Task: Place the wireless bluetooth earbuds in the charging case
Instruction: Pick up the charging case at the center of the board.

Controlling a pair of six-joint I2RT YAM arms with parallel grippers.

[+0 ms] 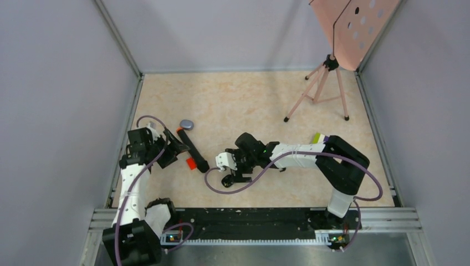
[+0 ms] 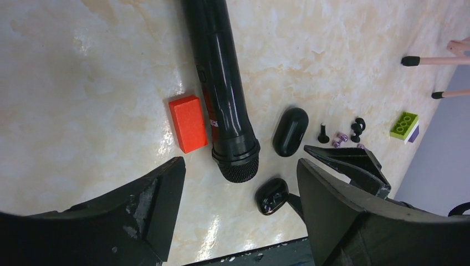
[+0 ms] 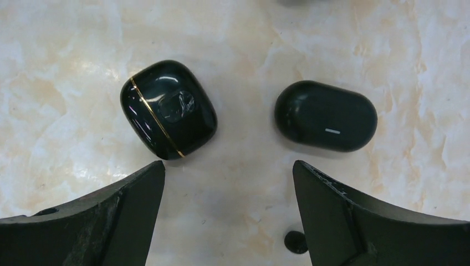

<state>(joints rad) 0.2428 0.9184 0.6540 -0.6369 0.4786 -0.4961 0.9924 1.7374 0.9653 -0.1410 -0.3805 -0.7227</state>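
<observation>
Position of task items: the earbuds [image 2: 339, 138] lie loose on the table [image 2: 83, 66] in a small cluster of black and pale purple pieces. The cluster sits just beyond the matte black case [image 2: 290, 131] and short of a green brick [image 2: 404, 124]. No earbud sits in a case.

The matte black case lies flat with its lid shut, beside the head end of a black microphone [image 2: 221, 83] and apart from it. The glossy black case [image 2: 271, 195] has a thin gold seam and is also shut. It lies near the matte one without touching it, just beside the microphone's mesh head. A red block [image 2: 188, 123] lies along the microphone's other flank; whether they touch cannot be told.

Left gripper [image 2: 239, 169]: the jaws stand wide apart above the table and clamp nothing. The microphone head and the glossy case show in the gap below them.

Right gripper [image 3: 228, 167]: the jaws are wide apart and hold nothing. The 2 cases lie just ahead of the fingertips, 1 toward each finger. 1 small black round piece shows at the inner edge of a finger, too cut off to identify.

Overhead view: a grey oval object [image 1: 187, 124] lies at the microphone's far end. A pink tripod [image 1: 318, 91] stands at the far right, well apart from both arms.
</observation>
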